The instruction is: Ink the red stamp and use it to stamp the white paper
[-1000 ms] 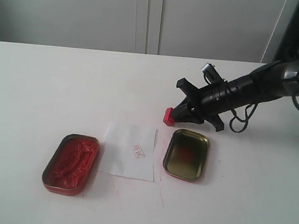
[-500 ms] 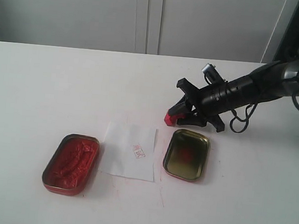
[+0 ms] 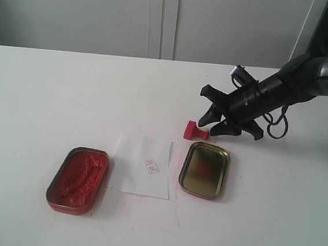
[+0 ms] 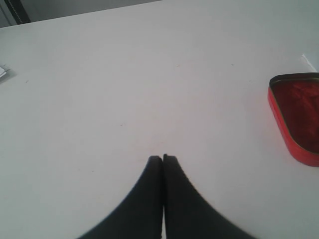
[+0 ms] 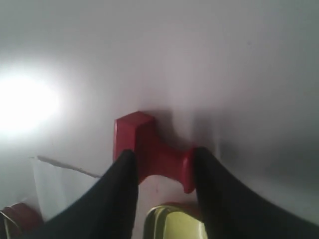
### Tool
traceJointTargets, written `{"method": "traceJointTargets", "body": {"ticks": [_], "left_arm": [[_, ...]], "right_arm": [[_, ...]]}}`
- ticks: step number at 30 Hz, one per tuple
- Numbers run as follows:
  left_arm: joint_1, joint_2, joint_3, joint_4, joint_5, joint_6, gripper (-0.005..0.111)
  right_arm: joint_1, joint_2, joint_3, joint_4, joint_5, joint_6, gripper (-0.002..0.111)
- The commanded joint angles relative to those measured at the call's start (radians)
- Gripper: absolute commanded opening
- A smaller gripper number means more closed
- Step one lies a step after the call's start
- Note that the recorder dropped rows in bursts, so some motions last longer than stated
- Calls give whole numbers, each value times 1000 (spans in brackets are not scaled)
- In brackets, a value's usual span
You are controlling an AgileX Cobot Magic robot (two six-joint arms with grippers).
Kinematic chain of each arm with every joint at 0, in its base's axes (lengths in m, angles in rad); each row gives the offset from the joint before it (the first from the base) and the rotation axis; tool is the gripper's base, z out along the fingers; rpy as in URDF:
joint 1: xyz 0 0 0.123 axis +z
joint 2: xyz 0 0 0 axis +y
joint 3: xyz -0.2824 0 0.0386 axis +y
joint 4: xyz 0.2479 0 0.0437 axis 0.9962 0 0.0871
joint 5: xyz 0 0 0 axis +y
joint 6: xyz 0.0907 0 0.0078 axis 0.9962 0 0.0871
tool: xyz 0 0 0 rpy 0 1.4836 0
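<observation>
The left gripper (image 4: pixel 163 158), seen only by its own wrist camera, is pressed shut on nothing. The ink tin (image 3: pixel 78 180) sits just left of the paper (image 3: pixel 142 166), which bears one red mark. The stamp (image 3: pixel 195 130) lies toppled on the table just off the paper's far right corner, block toward the paper, handle toward the right gripper (image 3: pixel 208 126). Its jaws are spread and grip nothing, and this arm is clearly nearer. The lid (image 3: pixel 205 170) lies right of the paper. Only the right wrist view shows the stamp lying slantwise between the fingers (image 5: pixel 119 189).
</observation>
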Motion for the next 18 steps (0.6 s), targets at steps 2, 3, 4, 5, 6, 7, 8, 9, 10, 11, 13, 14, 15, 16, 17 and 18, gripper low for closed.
{"method": "traceJointTargets", "body": {"ticks": [2,3,4,5,6,7,8,9,10,11,13,14,15,16,17,18], "left_arm": [[1,-3,3,-3,1,3,0],[1,-3,3,-3,1,3,0],[1,-3,3,-3,1,3,0],[1,-3,3,-3,1,3,0],[1,-3,3,-3,1,3,0],[1,-3,3,-3,1,3,0],[1,-3,3,-3,1,3,0],[1,-3,3,-3,1,3,0],[1,-3,3,-3,1,3,0],[1,-3,3,-3,1,3,0],[1,-3,3,-3,1,3,0],[1,-3,3,-3,1,3,0],[1,-3,3,-3,1,3,0],[1,-3,3,-3,1,3,0],[1,-3,3,-3,1,3,0],[1,-3,3,-3,1,3,0]], "right_arm": [[-4,-56,3,-103,-22,67,37],[-4,-69,3,-117,-27,68,37],[-4,-80,3,-131,-25,68,37],[-4,-89,3,-147,-22,75,36],[-4,-98,3,-167,-16,82,33],[-4,-107,3,-188,-6,84,29],[-4,-114,3,-205,5,95,25],[-4,-119,3,-235,17,112,19],[-4,-127,3,-267,28,133,13],[-4,-135,3,-299,34,154,9],[-4,-147,3,-363,53,195,0],[-4,-152,3,-381,60,208,0],[-4,-157,3,-401,68,213,0],[-4,-163,3,-413,77,215,0],[-4,-167,3,-417,84,215,0],[-4,-172,3,-421,94,215,0]]}}
